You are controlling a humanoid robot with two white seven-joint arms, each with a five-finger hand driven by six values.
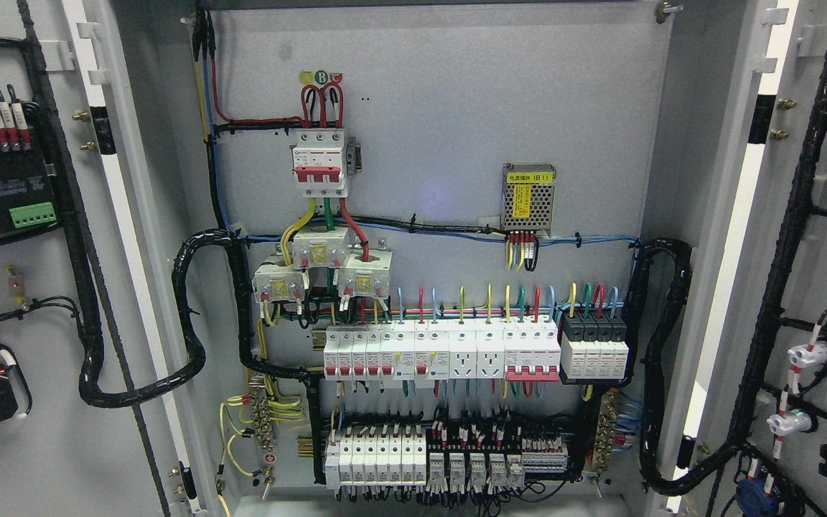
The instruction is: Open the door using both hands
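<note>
Both doors (40, 301) stand swung wide of the cabinet (428, 287). You'd grip their stiff, heavy edges (wiring is fragile). Hands unseen, fingers untellable.

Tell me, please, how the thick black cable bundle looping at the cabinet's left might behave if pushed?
The cable bundle would probably flex, since it hangs in a loose curve. It likely springs back, being wrapped and tied to the left door. It looks thick, so probably fairly stiff.

grey back panel (442, 108) carries breakers (399, 352), a power supply (528, 199), wiring.
</note>
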